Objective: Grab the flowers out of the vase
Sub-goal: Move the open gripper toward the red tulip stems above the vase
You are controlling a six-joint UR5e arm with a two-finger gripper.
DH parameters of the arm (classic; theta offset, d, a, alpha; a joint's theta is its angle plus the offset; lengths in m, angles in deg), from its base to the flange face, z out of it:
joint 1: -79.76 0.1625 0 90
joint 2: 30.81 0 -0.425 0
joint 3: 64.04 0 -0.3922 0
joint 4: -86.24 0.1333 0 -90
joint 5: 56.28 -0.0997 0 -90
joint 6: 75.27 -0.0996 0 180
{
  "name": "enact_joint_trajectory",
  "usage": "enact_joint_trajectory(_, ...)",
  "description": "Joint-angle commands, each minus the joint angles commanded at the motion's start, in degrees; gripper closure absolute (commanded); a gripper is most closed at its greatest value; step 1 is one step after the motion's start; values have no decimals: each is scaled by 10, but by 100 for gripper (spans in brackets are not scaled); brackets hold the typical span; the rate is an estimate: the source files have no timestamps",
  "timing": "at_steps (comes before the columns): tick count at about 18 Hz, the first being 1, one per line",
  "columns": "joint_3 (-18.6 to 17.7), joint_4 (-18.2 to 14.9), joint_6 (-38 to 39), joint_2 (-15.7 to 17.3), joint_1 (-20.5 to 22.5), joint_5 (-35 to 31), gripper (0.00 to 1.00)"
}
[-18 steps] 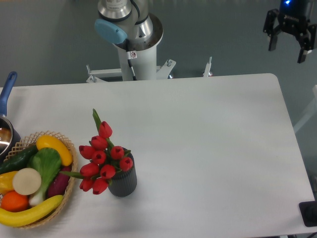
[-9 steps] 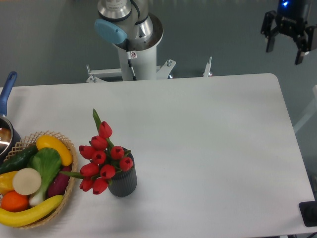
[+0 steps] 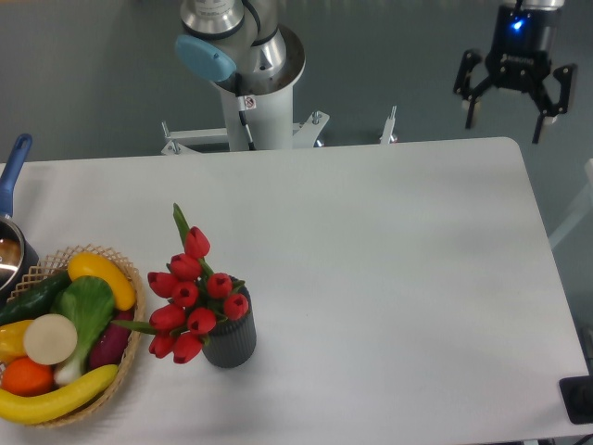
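The flowers (image 3: 193,297), a bunch of glossy red tulip buds with green leaves, stand in the vase (image 3: 232,339), a small dark grey ribbed cylinder at the table's front left. My gripper (image 3: 505,124) hangs above the table's far right corner, far from the flowers. Its two black fingers are spread wide, so it is open and holds nothing.
A woven basket (image 3: 122,272) of vegetables and fruit sits at the front left edge. A pot with a blue handle (image 3: 13,176) pokes in at the left edge. The arm's white base (image 3: 248,88) stands behind the table. A dark object (image 3: 579,399) sits at the front right corner.
The gripper has moved left and lower, coming nearer the table's far right corner. The flowers and vase have not moved.
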Motion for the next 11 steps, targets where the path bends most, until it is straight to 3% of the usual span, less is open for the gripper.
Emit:
enact_joint_trajectory(7, -2, 24, 92, -16, -84, 0, 0)
enact_joint_trajectory(11, -4, 33, 107, -18, -133, -1, 0)
